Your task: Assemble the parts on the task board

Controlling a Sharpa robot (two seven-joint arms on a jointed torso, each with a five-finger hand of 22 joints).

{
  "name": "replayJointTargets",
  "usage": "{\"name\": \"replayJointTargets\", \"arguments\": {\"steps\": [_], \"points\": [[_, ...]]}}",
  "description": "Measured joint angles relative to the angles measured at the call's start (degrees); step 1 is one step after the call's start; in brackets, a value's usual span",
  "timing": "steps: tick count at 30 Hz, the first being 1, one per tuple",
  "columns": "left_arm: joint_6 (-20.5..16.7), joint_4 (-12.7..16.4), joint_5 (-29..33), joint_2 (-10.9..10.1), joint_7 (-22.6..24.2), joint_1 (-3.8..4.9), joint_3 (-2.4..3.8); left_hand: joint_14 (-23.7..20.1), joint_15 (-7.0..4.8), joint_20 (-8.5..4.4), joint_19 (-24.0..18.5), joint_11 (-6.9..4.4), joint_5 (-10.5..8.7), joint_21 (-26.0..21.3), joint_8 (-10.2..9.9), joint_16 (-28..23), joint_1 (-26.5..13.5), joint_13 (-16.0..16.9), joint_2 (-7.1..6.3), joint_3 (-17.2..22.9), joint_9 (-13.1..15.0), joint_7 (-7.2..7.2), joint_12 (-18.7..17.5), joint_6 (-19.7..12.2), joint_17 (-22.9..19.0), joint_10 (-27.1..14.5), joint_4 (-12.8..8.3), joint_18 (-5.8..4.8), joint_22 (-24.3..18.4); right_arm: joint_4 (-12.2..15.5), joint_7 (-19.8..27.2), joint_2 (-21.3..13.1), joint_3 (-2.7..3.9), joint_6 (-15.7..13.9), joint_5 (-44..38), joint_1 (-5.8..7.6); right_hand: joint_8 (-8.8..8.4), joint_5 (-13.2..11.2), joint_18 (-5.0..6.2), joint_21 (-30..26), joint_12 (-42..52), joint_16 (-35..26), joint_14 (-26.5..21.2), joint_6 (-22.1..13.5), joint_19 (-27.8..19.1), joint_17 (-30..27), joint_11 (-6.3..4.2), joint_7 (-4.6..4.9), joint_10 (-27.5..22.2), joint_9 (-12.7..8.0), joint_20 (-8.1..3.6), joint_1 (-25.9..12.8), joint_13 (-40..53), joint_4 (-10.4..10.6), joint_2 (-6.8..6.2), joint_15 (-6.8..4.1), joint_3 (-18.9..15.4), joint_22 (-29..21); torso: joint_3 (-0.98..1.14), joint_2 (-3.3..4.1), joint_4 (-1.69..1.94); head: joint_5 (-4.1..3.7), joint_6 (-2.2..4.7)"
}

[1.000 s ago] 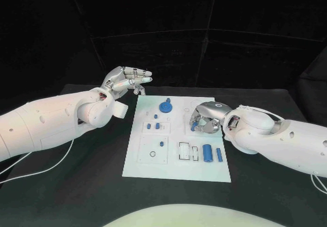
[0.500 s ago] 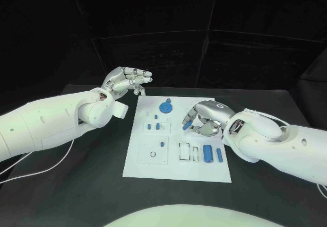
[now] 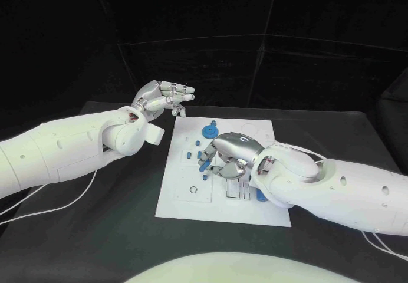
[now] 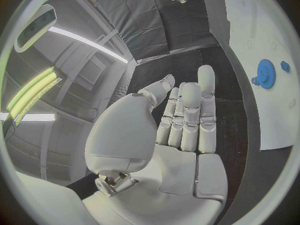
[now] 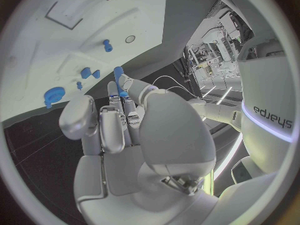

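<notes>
A black desk (image 3: 102, 236) fills the lower half of the head view, its far edge running across the middle of the frame. Behind it, a black backdrop (image 3: 280, 65) of dark panels with faint seams covers the upper half. A thin white cable (image 3: 53, 207) trails over the desk at the lower left, and another white cable (image 3: 384, 250) lies at the lower right corner.

The task board (image 3: 255, 209), centre of the frame, looks like matt white sheet; its blue parts (image 3: 209, 132) look like smooth plastic. The table (image 3: 102, 236) is dull black, cloth-like. Both arms wear glossy white shells; the left hand (image 3: 161, 99) looks mostly white and the right hand (image 3: 228, 156) looks like satin silver metal
</notes>
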Motion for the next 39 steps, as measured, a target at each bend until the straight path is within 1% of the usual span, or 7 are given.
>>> {"name": "replayJointTargets", "arguments": {"steps": [4, 5, 11, 17, 24, 28, 39], "points": [[0.03, 0.04, 0.0, 0.18, 0.0, 0.0, 0.0, 0.0, 0.0, 0.0, 0.0, 0.0, 0.0, 0.0, 0.0, 0.0, 0.0, 0.0, 0.0, 0.0, 0.0, 0.0, 0.0, 0.0, 0.0, 0.0, 0.0, 0.0, 0.0, -1.41, 0.54, 1.77, -0.25, 1.27, -1.59, -0.78, -0.12, 0.05, 0.0, 0.0, 0.0, 0.0, 0.0, -0.02, 0.0, -0.07, 0.0, -0.01, 0.0, -0.07, 0.0, -0.05, 0.03, -0.03, -0.06, 0.0, 0.04, 0.0, -0.02, 0.02, -0.01, 0.41, -0.32], [0.03, 0.04, 0.0, 0.2, 0.0, 0.0, 0.0, 0.0, 0.0, 0.0, 0.0, 0.0, 0.0, 0.0, 0.0, 0.0, 0.0, 0.0, 0.0, 0.0, 0.0, 0.0, 0.0, 0.0, 0.0, 0.0, 0.0, 0.0, 0.0, -1.68, 0.63, 2.03, -0.29, 1.56, -1.88, -0.9, -0.14, 0.06, 0.0, 0.0, 0.0, 0.0, 0.0, -0.07, 0.0, -0.07, 0.0, -0.06, 0.0, -0.07, 0.0, -0.29, 0.18, 0.03, -0.3, 0.0, 0.12, 0.0, -0.01, 0.02, -0.01, 0.48, -0.4], [0.03, 0.02, 0.0, 0.39, 0.01, 0.0, 0.0, 0.0, 0.0, 0.0, 0.0, 0.0, 0.0, 0.0, 0.0, 0.0, 0.0, 0.0, 0.0, 0.0, 0.0, 0.0, 0.0, 0.0, 0.0, 0.0, 0.0, 0.0, 0.0, -2.86, 1.0, 3.51, -0.64, 3.33, -3.27, -1.62, -0.16, 0.08, 0.0, 0.0, 0.0, 0.0, 0.0, -0.08, 0.0, -0.07, 0.0, -0.07, 0.0, -0.15, 0.0, -0.36, 0.24, 0.08, -0.37, 0.0, 0.17, 0.0, -0.01, 0.02, -0.09, 0.98, -0.89], [0.01, 0.02, 0.0, 0.39, 0.04, 0.0, 0.01, 0.0, 0.0, 0.0, 0.0, 0.0, 0.0, 0.0, 0.0, 0.0, 0.0, 0.0, 0.0, 0.0, 0.0, 0.0, 0.0, 0.0, 0.01, 0.0, 0.0, 0.0, 0.01, -3.58, 0.89, 4.5, -0.7, 5.22, -4.15, -2.02, -0.17, 0.33, 0.0, 0.0, -0.01, 0.0, 0.0, -0.1, 0.0, -0.15, 0.0, -0.08, 0.0, -0.21, 0.0, -0.47, 0.24, 0.08, -0.48, 0.0, 0.17, -0.1, 0.08, 0.01, -0.05, 1.31, -1.31], [0.0, -0.05, 0.0, 0.34, 0.05, 0.0, 0.01, 0.0, 0.0, 0.0, 0.0, 0.0, 0.0, 0.0, 0.0, 0.0, 0.0, 0.0, 0.0, 0.0, 0.0, 0.0, 0.0, 0.0, 0.01, 0.0, 0.0, 0.0, 0.01, -3.63, 0.03, 5.1, -0.73, 6.93, -5.14, -2.24, -0.32, 0.39, 0.0, 0.0, -0.01, -0.01, 0.0, -0.07, 0.0, -0.15, -0.01, -0.05, 0.0, -0.23, 0.0, -0.67, 0.24, 0.08, -0.68, 0.01, 0.18, -0.1, 0.09, -0.08, -0.04, 1.68, -1.68], [0.0, -0.11, 0.01, 0.34, 0.05, 0.0, 0.01, 0.0, 0.0, 0.0, 0.0, 0.0, 0.0, 0.0, 0.0, 0.0, 0.0, 0.0, 0.0, 0.0, 0.0, 0.0, 0.0, 0.0, 0.01, 0.0, 0.0, 0.0, 0.01, -3.64, -0.41, 5.47, -0.73, 7.69, -5.56, -2.37, -0.32, 0.4, 0.0, 0.0, -0.01, -0.01, 0.01, 0.03, 0.0, -0.15, -0.01, 0.04, 0.0, -0.2, 0.0, -0.67, 0.24, 0.08, -0.68, 0.01, 0.17, -0.1, 0.13, -0.08, -0.1, 1.74, -1.72], [0.01, -0.18, 0.01, 0.47, 0.05, 0.01, 0.01, 0.0, 0.0, 0.0, 0.0, 0.0, 0.0, 0.0, 0.0, 0.0, 0.0, 0.0, 0.0, 0.0, 0.0, 0.0, 0.0, 0.0, 0.02, 0.0, 0.0, 0.0, 0.02, -4.36, -1.41, 6.57, -0.75, 9.13, -6.42, -2.72, -0.33, 0.4, 0.0, 0.0, -0.02, -0.01, 0.0, 0.02, 0.0, -0.24, -0.01, 0.04, 0.01, -0.17, 0.0, -0.6, 0.21, -0.08, -0.75, 0.01, 0.0, -0.16, 0.09, -0.06, -0.14, 1.86, -1.83]]}}
